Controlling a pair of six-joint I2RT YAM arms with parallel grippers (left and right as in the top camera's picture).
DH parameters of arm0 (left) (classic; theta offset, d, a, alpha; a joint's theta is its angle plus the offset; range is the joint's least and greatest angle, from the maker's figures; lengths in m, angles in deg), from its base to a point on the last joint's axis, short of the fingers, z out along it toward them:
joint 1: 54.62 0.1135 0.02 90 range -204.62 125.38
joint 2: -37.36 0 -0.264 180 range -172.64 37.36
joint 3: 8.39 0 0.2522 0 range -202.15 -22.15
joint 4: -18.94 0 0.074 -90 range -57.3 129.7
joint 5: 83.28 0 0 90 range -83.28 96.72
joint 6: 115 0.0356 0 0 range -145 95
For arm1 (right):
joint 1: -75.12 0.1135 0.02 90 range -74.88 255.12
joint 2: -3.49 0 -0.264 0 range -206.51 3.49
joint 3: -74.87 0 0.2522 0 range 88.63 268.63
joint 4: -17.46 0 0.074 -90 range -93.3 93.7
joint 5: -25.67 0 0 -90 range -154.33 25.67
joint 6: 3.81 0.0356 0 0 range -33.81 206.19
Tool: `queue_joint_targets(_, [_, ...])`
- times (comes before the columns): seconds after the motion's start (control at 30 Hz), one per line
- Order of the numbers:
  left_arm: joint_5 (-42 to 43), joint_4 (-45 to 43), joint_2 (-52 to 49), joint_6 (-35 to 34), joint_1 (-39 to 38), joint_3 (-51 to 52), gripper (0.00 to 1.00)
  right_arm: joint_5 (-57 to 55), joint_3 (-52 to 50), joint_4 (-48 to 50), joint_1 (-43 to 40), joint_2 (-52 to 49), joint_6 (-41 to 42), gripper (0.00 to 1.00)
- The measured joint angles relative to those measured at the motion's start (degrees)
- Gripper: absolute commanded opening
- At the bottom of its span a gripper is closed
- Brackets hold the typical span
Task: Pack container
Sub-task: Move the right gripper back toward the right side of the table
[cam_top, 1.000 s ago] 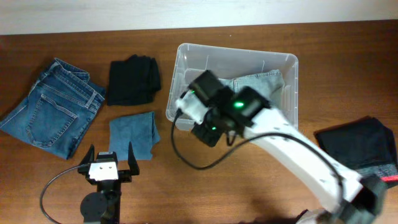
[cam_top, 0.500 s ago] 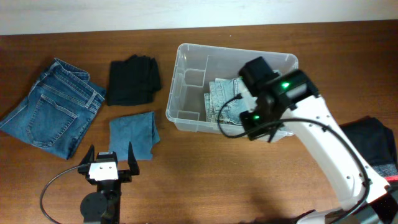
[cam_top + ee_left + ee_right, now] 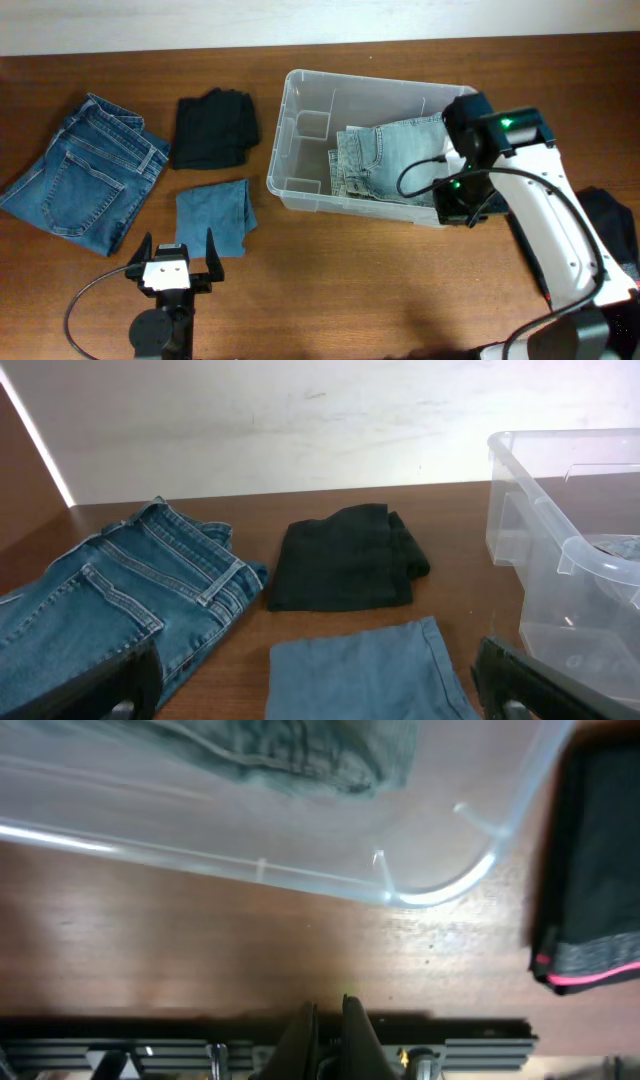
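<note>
Lower left, the left gripper (image 3: 176, 246) stands with its fingers spread wide, empty; just beyond it lies one blue cloth (image 3: 213, 215); the right gripper (image 3: 328, 1020), fingers pressed together on nothing, hangs over the table (image 3: 350, 300) at the lower right corner of the one container (image 3: 300, 85), mid-frame; one pale jeans (image 3: 385, 155) lies inside; one blue jeans (image 3: 85, 170) lies far left; two dark pieces: a black cloth (image 3: 213, 128) upper left, a dark garment (image 3: 610, 225) at the right edge.
</note>
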Motion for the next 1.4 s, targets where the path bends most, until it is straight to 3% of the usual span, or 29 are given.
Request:
queue_joint_targets(0.27, [0.0, 0.0, 0.0, 0.0, 0.0, 0.0, 0.99, 0.0, -6.03, 5.68, -1.42, -0.09, 0.2, 0.04])
queue_joint_targets(0.97, [0.0, 0.0, 0.0, 0.0, 0.0, 0.0, 0.99, -2.89, -7.08, 16.44, -2.4, -0.15, 0.15, 0.04])
queue_joint_targets(1.4, [0.0, 0.0, 0.0, 0.0, 0.0, 0.0, 0.99, -3.85, -7.08, 13.97, -4.04, 0.61, -0.15, 0.04])
